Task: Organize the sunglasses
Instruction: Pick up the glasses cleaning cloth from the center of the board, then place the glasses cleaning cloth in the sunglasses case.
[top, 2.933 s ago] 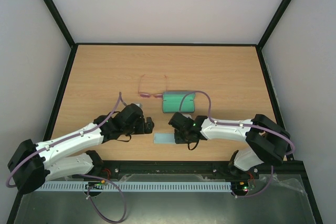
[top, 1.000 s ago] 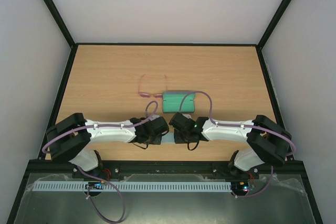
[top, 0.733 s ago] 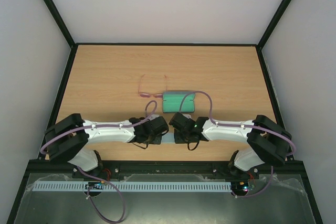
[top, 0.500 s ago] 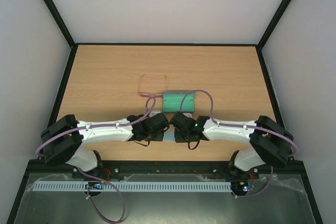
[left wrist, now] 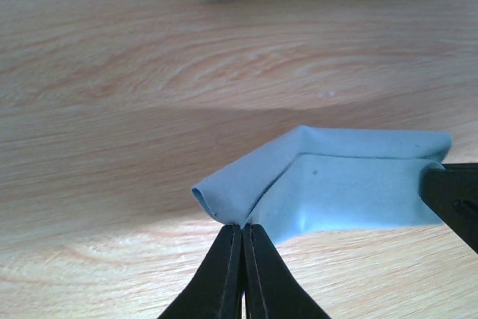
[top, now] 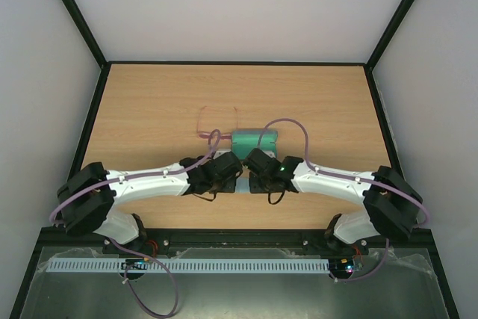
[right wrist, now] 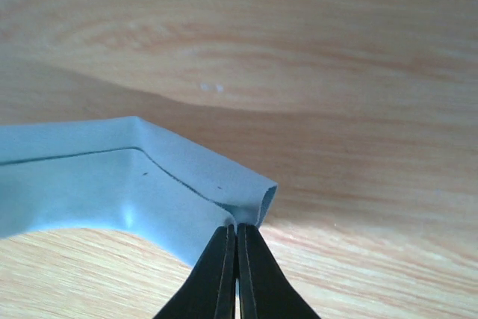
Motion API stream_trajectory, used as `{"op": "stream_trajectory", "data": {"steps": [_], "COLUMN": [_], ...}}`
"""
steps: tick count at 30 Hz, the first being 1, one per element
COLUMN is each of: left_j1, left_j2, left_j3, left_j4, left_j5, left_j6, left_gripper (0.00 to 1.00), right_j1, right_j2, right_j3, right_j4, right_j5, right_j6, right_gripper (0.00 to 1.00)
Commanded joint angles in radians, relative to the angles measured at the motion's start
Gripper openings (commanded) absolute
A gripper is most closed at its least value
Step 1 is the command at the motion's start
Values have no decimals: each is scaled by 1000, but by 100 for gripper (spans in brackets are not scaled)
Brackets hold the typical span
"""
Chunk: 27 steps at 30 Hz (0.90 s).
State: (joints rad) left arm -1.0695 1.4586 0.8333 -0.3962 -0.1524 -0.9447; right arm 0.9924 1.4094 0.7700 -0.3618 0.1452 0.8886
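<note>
Near the front of the table (top: 149, 102), the left gripper (left wrist: 240, 231) and the right gripper (right wrist: 235, 231) each have their jaws clamped on a folded corner of the blue cloth (left wrist: 351, 192) stretched between them. At the cloth's 12 o'clock lies the open green-lined case (top: 254, 141). The sunglasses (top: 204, 135) sit unfolded just beside the case, at its 10 o'clock.

Centre frame on the wooden surface (top: 149, 95): thin pink-red translucent sunglasses (top: 216, 129) just left of the green oblong case (top: 254, 142). Below the case, apart from it, the light-blue square cloth (left wrist: 343, 192) is pinched between left pincer (left wrist: 241, 233) and right pincer (right wrist: 236, 235).
</note>
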Motion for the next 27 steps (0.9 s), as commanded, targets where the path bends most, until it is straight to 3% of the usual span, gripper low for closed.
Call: {"op": "stream_trajectory", "data": {"steps": [1,15,27], "left_j1": [26,132,212], "left_j2": [25,132,268], "left_j3": [62,208,301], "left_j4": [-12,6,50], "left_j5": [-14,-2,13], "left_j6": [41,125,175], "left_gripper": [2,2,2], "right_j1": [-48,-229,-334], "right_j2": [-27,0,125], "right_j3": [55,159,281], "right_j4": [-62,-88,-86], "right_j5": [21,-18,-64], "right_j6": [-57,-200,-301], "right_gripper": [1,1,1]}}
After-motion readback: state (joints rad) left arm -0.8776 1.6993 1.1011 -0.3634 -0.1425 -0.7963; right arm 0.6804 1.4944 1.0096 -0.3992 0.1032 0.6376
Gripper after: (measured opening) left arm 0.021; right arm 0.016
